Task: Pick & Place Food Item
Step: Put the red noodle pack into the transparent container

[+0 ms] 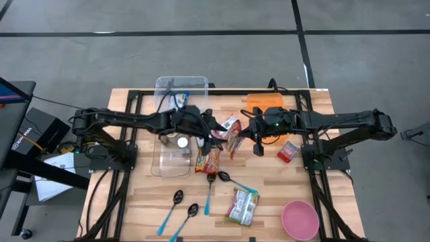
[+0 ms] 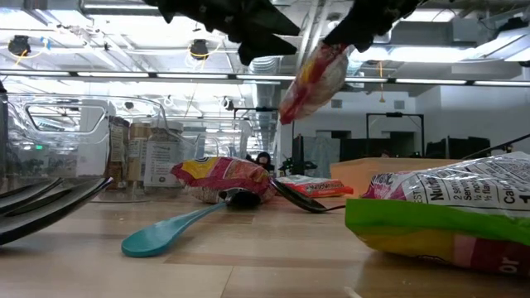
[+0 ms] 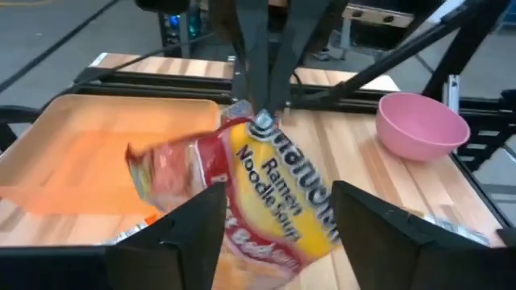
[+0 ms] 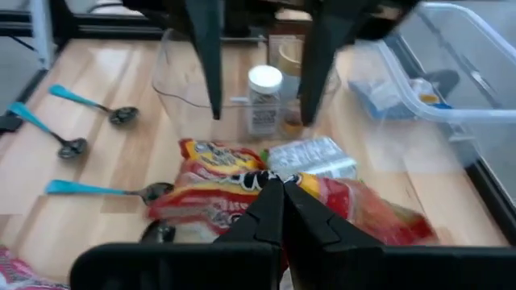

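A red and yellow ramen packet [image 3: 274,193] hangs in the air over the middle of the table, also seen in the high view [image 1: 232,136] and the low view [image 2: 315,79]. My right gripper [image 4: 282,193] is shut on it, reaching in from the table's right [image 1: 244,132]. My left gripper [image 3: 278,197] is open and comes from the table's left [image 1: 212,131]. Its two fingers stand on either side of the packet's lower part; whether they touch it I cannot tell. My right gripper pinches the packet's crimped top end [image 3: 260,122] between its two shut fingers. The fingers slant down from the table's right side. The packet hangs tilted below them, lifted clear of the table.
A second ramen packet [image 1: 208,161] lies on the table under the arms. A green-edged packet [image 1: 243,205] and a pink bowl [image 1: 300,220] sit near the front. An orange tray [image 1: 264,104], a clear bin [image 1: 176,101], a small red packet [image 1: 289,151] and blue-handled spoons [image 1: 176,200] surround them.
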{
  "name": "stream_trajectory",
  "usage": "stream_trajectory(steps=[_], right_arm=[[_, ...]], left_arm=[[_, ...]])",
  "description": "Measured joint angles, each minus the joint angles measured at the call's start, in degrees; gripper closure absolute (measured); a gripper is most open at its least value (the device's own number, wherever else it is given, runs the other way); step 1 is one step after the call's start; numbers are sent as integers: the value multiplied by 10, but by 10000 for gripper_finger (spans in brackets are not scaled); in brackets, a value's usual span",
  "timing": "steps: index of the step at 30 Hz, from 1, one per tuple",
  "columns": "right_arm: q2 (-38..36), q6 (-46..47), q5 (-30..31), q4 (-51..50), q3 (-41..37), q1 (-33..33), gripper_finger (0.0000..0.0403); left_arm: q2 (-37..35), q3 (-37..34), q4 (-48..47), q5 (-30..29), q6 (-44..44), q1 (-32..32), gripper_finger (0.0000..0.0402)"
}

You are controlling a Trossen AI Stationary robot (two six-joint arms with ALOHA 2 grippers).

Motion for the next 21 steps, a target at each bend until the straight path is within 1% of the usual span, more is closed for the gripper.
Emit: stream_trajectory(steps=[2, 5, 21], right_arm=[[0, 0, -13, 10, 0, -2, 403], [0, 0, -14, 35, 0, -2, 403], [1, 0, -15, 70, 0, -2, 403]], left_arm=[[1, 0, -3, 12, 0, 3, 175], [9, 0, -7, 13, 0, 4, 181], [9, 0, -2, 9, 11, 1, 253]])
